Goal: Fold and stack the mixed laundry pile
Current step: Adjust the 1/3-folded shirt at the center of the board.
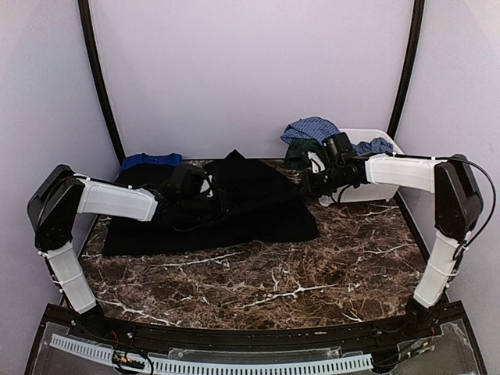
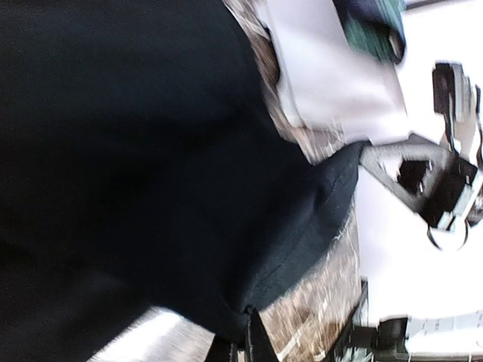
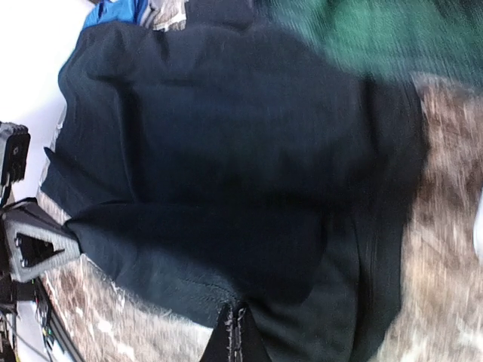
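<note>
Tension matters: left claw (image 2: pixel 247 341) and right claw (image 3: pixel 234 333) pinch black garment (image 1: pixel 234 205) (both tight); lift level, fold toward near edge of table (image 1: pixel 312 273).

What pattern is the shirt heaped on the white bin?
The shirt is blue checked, clearest in the top external view.

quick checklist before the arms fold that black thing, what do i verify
1. left gripper shut on black garment: ok
2. right gripper shut on the same garment: ok
3. black garment free of green plaid garment: cannot tell, the two meet in blur
4. bare table in front for the fold: ok
5. wrist views sharp enough to judge the grip: not ok, blurred
</note>
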{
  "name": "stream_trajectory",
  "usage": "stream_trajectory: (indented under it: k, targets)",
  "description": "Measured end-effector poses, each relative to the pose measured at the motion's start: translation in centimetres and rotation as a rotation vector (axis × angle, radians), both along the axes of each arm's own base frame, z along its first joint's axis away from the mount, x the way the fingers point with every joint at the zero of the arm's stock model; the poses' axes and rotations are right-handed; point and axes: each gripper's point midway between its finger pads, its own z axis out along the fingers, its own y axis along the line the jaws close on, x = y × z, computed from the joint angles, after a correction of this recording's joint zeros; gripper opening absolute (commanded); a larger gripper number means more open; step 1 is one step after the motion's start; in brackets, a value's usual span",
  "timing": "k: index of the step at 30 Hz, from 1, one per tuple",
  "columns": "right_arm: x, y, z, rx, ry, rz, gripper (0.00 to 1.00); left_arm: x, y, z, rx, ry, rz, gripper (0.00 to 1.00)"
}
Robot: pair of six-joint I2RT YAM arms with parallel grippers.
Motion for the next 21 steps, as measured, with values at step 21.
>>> stream_trajectory:
  k: [21]
  targets:
    - [9.4,3.8,-3.7,-0.061,-0.062,-0.038,0.2,10.3,6.2,-3.9,0.047,0.004,0.132,0.17]
